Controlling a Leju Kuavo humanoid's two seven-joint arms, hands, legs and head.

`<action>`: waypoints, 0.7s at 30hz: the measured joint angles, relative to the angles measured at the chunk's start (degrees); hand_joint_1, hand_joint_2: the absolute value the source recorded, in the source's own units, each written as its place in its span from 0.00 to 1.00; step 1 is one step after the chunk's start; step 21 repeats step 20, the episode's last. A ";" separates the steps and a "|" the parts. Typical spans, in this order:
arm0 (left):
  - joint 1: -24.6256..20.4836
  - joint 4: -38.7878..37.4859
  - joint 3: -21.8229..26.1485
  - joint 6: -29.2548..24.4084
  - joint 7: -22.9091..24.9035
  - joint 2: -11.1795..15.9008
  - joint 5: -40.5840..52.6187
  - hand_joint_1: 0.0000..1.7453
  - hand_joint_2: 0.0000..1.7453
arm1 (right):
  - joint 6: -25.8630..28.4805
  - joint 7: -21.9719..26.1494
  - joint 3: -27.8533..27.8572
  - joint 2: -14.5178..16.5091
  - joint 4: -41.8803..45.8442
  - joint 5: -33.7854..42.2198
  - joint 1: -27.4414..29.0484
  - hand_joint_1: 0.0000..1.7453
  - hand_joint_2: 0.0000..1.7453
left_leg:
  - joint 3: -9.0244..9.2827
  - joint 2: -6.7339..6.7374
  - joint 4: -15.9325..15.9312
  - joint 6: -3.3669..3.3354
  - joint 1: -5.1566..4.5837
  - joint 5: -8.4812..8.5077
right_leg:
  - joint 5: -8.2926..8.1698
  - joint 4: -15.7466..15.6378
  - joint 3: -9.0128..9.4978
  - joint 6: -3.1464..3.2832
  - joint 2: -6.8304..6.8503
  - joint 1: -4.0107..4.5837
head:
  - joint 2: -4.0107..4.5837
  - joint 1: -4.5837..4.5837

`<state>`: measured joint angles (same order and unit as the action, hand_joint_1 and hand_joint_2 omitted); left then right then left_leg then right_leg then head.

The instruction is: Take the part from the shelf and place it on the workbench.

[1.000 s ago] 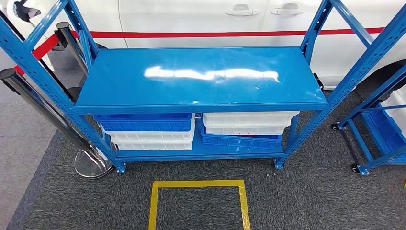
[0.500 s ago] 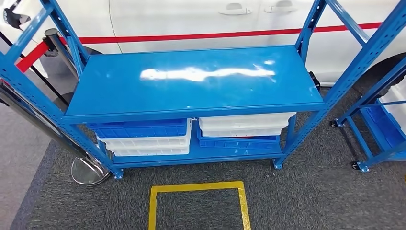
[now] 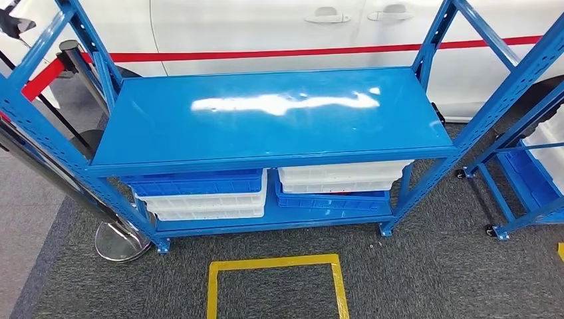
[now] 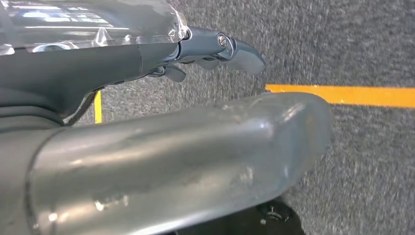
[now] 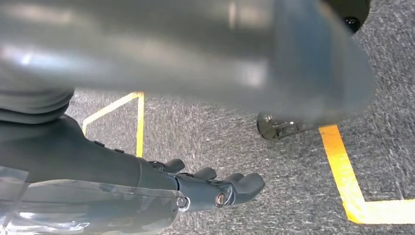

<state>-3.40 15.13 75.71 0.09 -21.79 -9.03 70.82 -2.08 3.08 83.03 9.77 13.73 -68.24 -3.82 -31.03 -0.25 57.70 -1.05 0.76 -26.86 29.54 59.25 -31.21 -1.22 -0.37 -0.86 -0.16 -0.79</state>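
Note:
A blue steel shelf rack stands straight ahead, its top board glossy with a white glare. On its lower level sit a blue bin over white bins on the left, and a white bin over a tilted blue bin on the right. My left hand hangs above the grey carpet with its fingers stretched out, holding nothing. My right hand also hangs over the carpet, its fingers loosely extended around nothing.
A white car behind a red barrier belt stands behind the rack. A chrome stanchion base sits at the rack's left foot. A yellow tape square marks the carpet in front. A second blue rack on castors stands at the right.
The whole head picture has shifted a little, so the camera has moved; the rack now sits slightly more to the left. Nothing on the rack has moved.

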 joint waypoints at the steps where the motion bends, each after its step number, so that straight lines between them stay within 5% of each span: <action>1: -0.02 0.00 0.01 -0.12 0.24 0.00 0.04 0.00 0.00 | 0.03 -0.10 -0.02 0.00 0.00 -0.15 0.00 0.00 1.00 | 0.09 0.06 -0.25 -0.42 0.08 0.13 | 1.44 2.34 -1.08 -0.18 0.05 -0.04 | 0.00 0.07; 4: -0.07 0.00 0.08 -0.34 1.08 0.00 0.14 0.00 0.00 | 0.11 -0.63 -0.09 0.00 0.00 -0.50 0.01 0.00 1.00 | 0.08 0.23 -0.24 -0.98 -0.24 0.02 | 6.18 13.41 -6.68 -0.49 0.11 -0.04 | 0.01 0.28; 6: -0.05 0.00 0.14 -0.35 1.70 -0.01 0.20 0.00 0.00 | 0.43 -1.16 -0.14 0.00 0.00 -0.79 0.03 0.00 1.00 | 0.26 0.25 -0.14 -1.09 -0.38 -0.15 | 4.96 14.57 -7.61 -0.50 0.12 -0.08 | 0.01 0.28; 8: -0.07 0.00 0.16 -0.34 2.22 -0.05 0.37 0.00 0.00 | 1.03 -1.91 -0.33 0.01 0.00 -1.19 0.04 0.00 0.50 | 0.49 0.18 0.28 -1.03 -0.43 -0.57 | 0.61 7.42 -4.42 -1.02 0.20 -0.38 | 0.01 0.31; 10: -0.13 0.04 0.18 -0.38 2.45 0.06 0.54 0.00 0.00 | 1.95 -2.42 -0.56 0.29 -0.03 -1.24 -0.07 0.00 0.00 | 0.28 0.04 1.18 -0.72 -0.82 -1.25 | -1.44 1.19 -1.56 -1.17 0.06 -0.68 | 0.01 0.63; 12: -0.19 0.09 0.21 -0.54 2.51 0.21 0.55 0.00 0.00 | 2.97 -2.56 -0.62 0.65 -0.04 -0.97 -0.24 0.00 0.00 | 0.05 -0.07 1.68 -0.42 -1.20 -1.61 | -1.31 0.03 -1.08 -0.48 -0.19 -0.62 | 0.01 0.80; 16: -0.38 0.09 0.34 -1.95 2.95 0.11 0.20 0.00 1.00 | 3.68 -2.69 -0.63 0.77 -0.02 -0.63 -0.34 0.00 0.00 | 0.19 -0.08 1.40 -0.10 -1.07 -1.48 | -1.37 0.12 -1.12 0.09 -0.23 -0.29 | 0.00 0.68; 21: -0.73 0.09 0.42 -3.48 4.05 -0.10 0.37 0.00 1.00 | 3.58 -3.00 -0.63 0.77 -0.02 -0.34 -0.41 0.00 0.00 | 0.30 -0.08 1.21 0.23 -0.99 -1.43 | -1.31 0.14 -1.09 0.27 -0.23 -0.22 | 0.01 0.69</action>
